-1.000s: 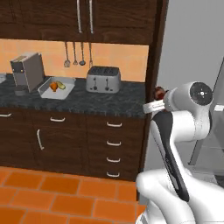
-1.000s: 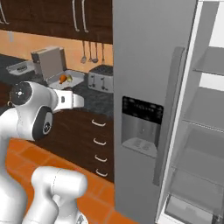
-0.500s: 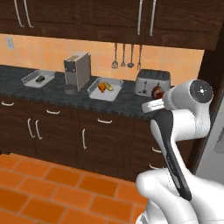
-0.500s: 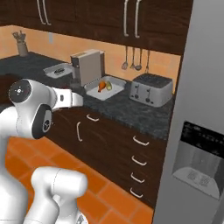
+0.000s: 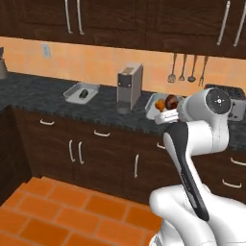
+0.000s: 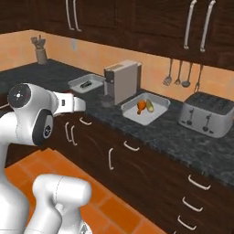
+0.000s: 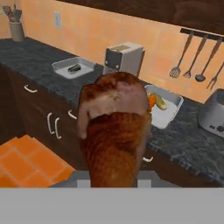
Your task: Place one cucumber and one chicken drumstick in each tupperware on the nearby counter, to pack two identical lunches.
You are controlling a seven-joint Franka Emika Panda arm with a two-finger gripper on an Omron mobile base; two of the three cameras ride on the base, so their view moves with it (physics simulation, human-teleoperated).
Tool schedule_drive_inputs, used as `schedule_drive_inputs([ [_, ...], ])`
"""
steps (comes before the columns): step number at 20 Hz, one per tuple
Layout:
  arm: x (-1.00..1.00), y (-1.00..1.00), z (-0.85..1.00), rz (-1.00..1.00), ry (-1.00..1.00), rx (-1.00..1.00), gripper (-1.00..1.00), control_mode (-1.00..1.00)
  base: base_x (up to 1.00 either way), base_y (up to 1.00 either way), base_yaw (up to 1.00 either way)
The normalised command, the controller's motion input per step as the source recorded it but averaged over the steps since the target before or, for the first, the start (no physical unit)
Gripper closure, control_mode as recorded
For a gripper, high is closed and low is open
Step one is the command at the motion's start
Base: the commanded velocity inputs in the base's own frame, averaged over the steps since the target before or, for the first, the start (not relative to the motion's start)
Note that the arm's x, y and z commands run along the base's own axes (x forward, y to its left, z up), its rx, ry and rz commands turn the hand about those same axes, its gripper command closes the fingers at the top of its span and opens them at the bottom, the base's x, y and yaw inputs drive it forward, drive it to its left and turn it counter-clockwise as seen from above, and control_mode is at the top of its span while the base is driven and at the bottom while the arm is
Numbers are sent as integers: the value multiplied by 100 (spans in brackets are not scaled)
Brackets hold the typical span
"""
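Note:
My gripper (image 5: 168,106) is shut on a reddish-brown chicken drumstick (image 7: 114,131), which looms large in the hand view and hides the fingertips. The same drumstick (image 5: 170,100) shows in front of my hand, above the counter edge. A left tupperware (image 6: 93,79) holds one dark cucumber (image 6: 85,84); it is also the left tupperware (image 7: 59,65) with the cucumber (image 7: 74,68) in the hand view. A right tupperware (image 6: 132,114) holds an orange-brown drumstick (image 6: 142,106) and a cucumber (image 6: 150,106). The held piece partly covers that right tupperware (image 7: 173,107).
A grey coffee machine (image 6: 121,81) stands between the two trays. A toaster (image 6: 208,114) sits at the right, hanging utensils (image 6: 177,73) above it. A utensil jar (image 6: 41,54) stands far left. Dark cabinets (image 6: 137,164) line the counter front, over an orange tiled floor (image 5: 57,211).
The base has driven left along the counter, so the whole scene slid right and the fridge left the views. The second tray has come into sight. The drumstick stays in my gripper.

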Motion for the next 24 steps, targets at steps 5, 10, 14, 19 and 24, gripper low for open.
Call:
schedule_drive_inputs([
  [5, 0, 0, 0, 0, 0, 0, 100, 100, 100, 100, 5],
  [10, 0, 0, 0, 0, 0, 0, 100, 100, 100, 100, -11],
  [14, 0, 0, 0, 0, 0, 0, 100, 100, 100, 69, -42],
  [19, 0, 0, 0, 0, 0, 0, 100, 100, 100, 80, -51],
  [24, 0, 0, 0, 0, 0, 0, 100, 100, 100, 86, -50],
])
